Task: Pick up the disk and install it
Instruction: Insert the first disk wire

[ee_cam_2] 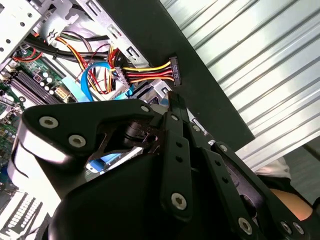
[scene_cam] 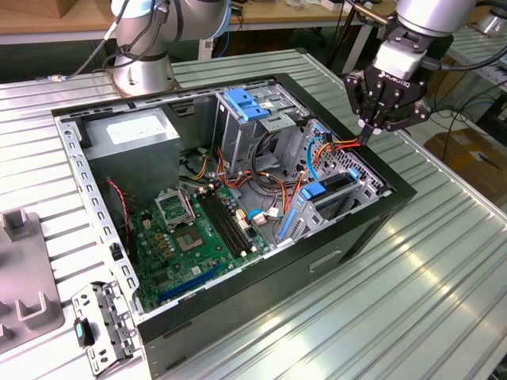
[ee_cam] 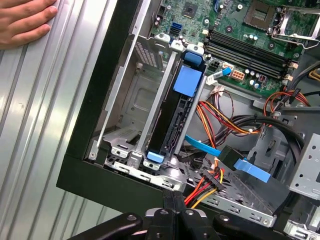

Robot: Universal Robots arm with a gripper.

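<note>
The disk (scene_cam: 329, 190) stands on edge in the drive cage at the open computer case's near-right corner. It is a black slab with blue rails and a blue tab. In the first wrist view the disk (ee_cam: 170, 125) sits between the cage's metal rails, just inside the case wall. My gripper (scene_cam: 366, 134) hangs above the case's right rim, beyond the disk, with fingers shut and nothing held. Its tip (ee_cam_2: 174, 102) is right next to the black power connector (ee_cam_2: 174, 70) on red, yellow and orange wires. The gripper (ee_cam: 172, 197) is above those wires.
A light-blue ribbed bracket (scene_cam: 245, 103) tops the rear drive bay. The motherboard (scene_cam: 198, 229) and power supply (scene_cam: 131, 131) lie inside the case. A person's hand (ee_cam: 25, 20) rests on the ribbed table beside the case. A grey fixture (scene_cam: 24, 277) and a metal bracket (scene_cam: 99, 324) lie at the exterior view's left.
</note>
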